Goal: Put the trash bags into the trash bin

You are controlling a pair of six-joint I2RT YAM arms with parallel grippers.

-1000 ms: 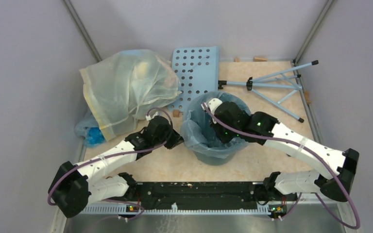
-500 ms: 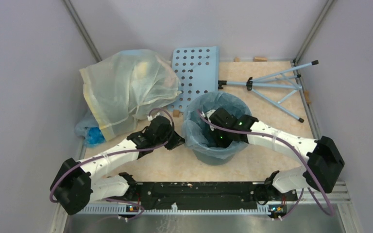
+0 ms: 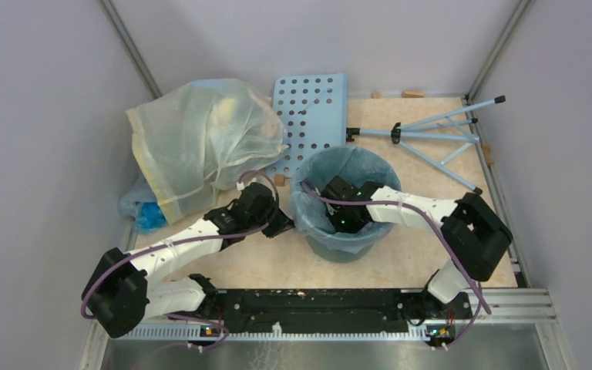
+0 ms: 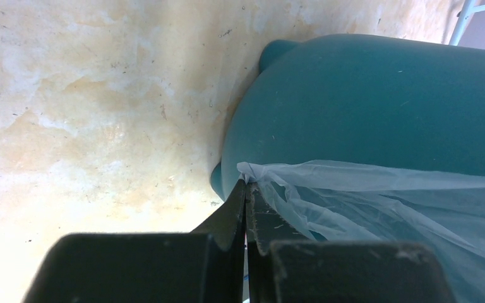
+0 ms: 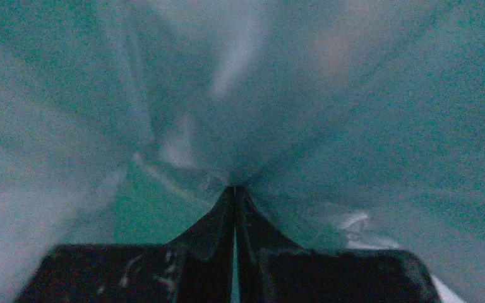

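Left claw (image 4: 247, 187) pinches trash bag (image 4: 385, 192) edge beside trash bin (image 4: 379, 107).

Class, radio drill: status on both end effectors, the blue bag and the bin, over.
Left end effector shut on trash bag edge outside trash bin. Right end effector shut, down inside lined bin. Perforated panel behind, not blocking.

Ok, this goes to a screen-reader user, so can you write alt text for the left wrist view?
The left gripper, shut, pinches a corner of the pale blue trash bag beside the outer wall of the dark teal trash bin. The bag drapes rightward over the bin's side; mottled beige table fills the frame's left half.
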